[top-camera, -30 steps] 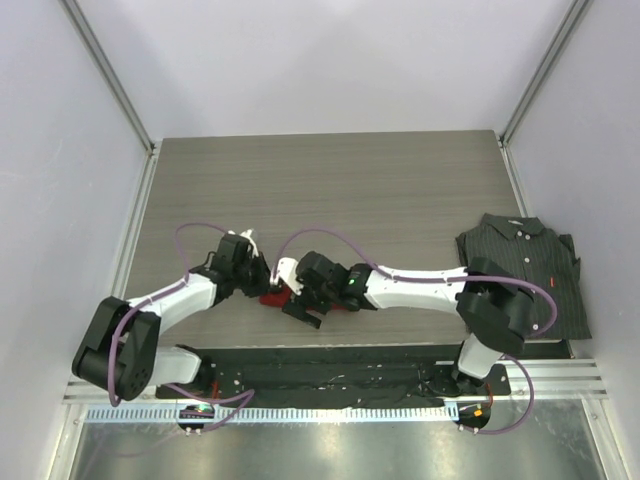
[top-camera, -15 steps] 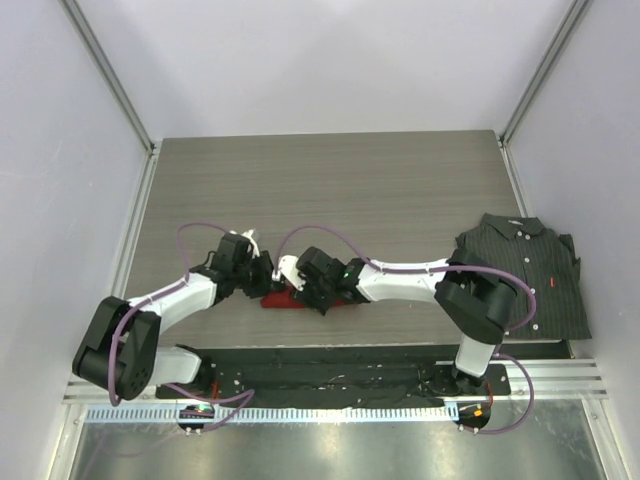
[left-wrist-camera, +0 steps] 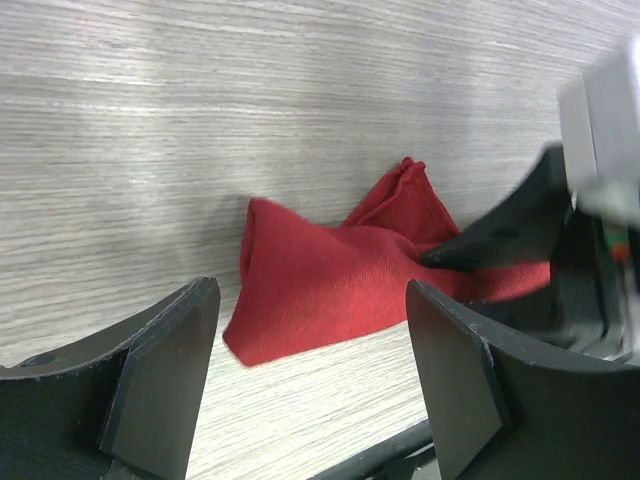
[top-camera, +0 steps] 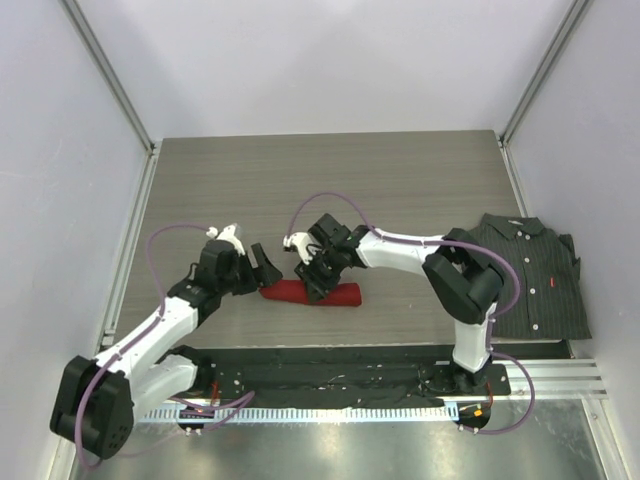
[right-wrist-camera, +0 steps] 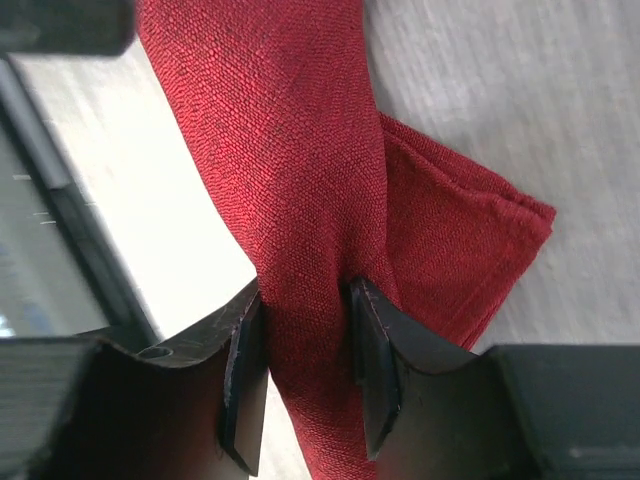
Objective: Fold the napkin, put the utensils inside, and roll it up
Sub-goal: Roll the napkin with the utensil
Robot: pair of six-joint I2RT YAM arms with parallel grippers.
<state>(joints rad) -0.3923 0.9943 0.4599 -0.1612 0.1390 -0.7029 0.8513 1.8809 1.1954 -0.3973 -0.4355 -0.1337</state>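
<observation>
The red napkin (top-camera: 342,295) lies as a short bunched roll near the table's front edge. In the right wrist view the napkin (right-wrist-camera: 290,180) runs between the two fingers of my right gripper (right-wrist-camera: 307,370), which is shut on its middle fold. That right gripper (top-camera: 318,281) comes down on the roll from behind. Just left of the cloth's left end, my left gripper (top-camera: 262,268) stands apart from it, open. In the left wrist view the napkin (left-wrist-camera: 320,290) lies beyond the wide, empty left gripper (left-wrist-camera: 310,375). The utensils are hidden.
A dark pinstriped shirt (top-camera: 530,272) lies folded at the table's right edge. The wood-grain table (top-camera: 400,185) is bounded by metal rails and white walls. A black base strip (top-camera: 330,368) runs along the near edge, close to the napkin.
My left gripper has opened, let go of the napkin and risen. My right gripper has shut on the cloth and shifted slightly back and to the right; the roll now shows longer.
</observation>
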